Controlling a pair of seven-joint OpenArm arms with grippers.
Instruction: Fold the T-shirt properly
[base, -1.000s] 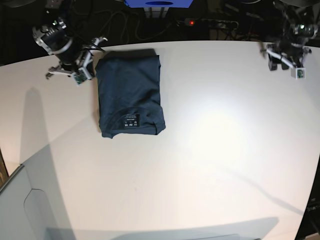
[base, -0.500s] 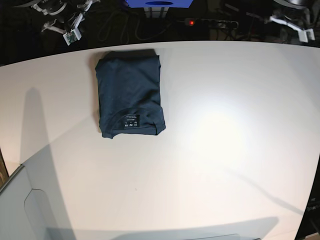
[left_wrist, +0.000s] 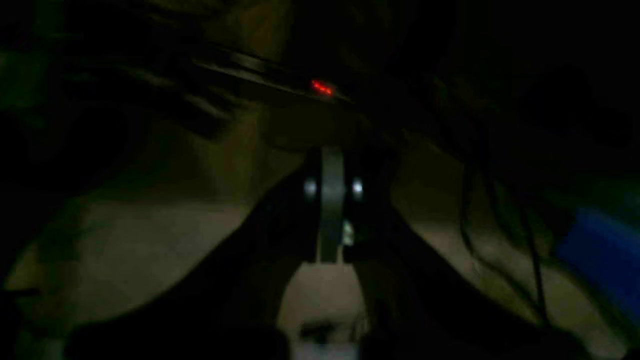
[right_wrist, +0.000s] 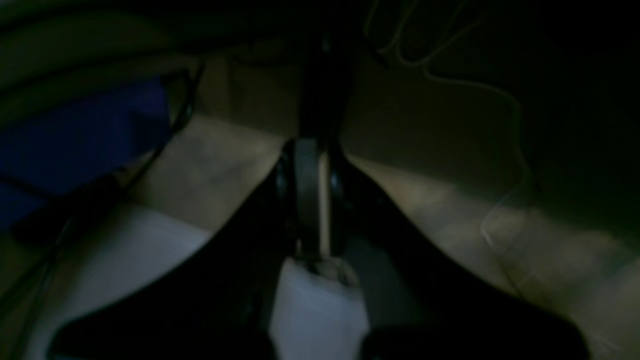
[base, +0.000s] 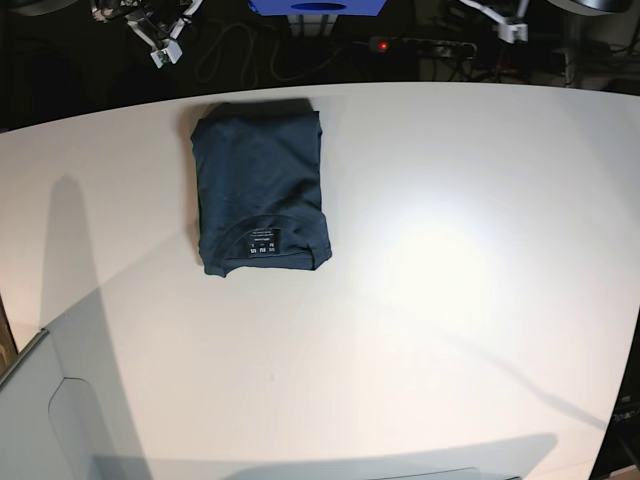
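Both arms had pulled back off the tabletop since the earlier frames, when they stood beside the T-shirt and at the far right corner; in the base view only their pale tips showed at the far edge, the right claw (base: 160, 40) at far left and the left claw (base: 505, 25) at far right.

The T-shirt (base: 260, 190) lay untouched in the same place, folded into a neat dark navy rectangle on the left far part of the tabletop (base: 450, 300), its small label (base: 262, 243) facing up at the near edge of the fold. The tabletop was white and smooth, with a bright glare patch right of centre and long soft shadows across its near left part. Behind it the room was dark, with tangled cables, a blue box (base: 318, 7) at the far middle and a red light (base: 383, 45) on a power strip just right of it.

The wrist views showed what the base view did not: each claw from close up. The left claw (left_wrist: 331, 200) had its jaws pressed together with nothing between them, pointing toward the dark background where the same red light (left_wrist: 321, 88) glowed, with a blue shape at the right edge. The right claw (right_wrist: 312, 200) was likewise closed and empty, with the blue box (right_wrist: 85, 135) at its left and loose cables above. Both wrist views were dim and blurred, and neither showed the T-shirt.
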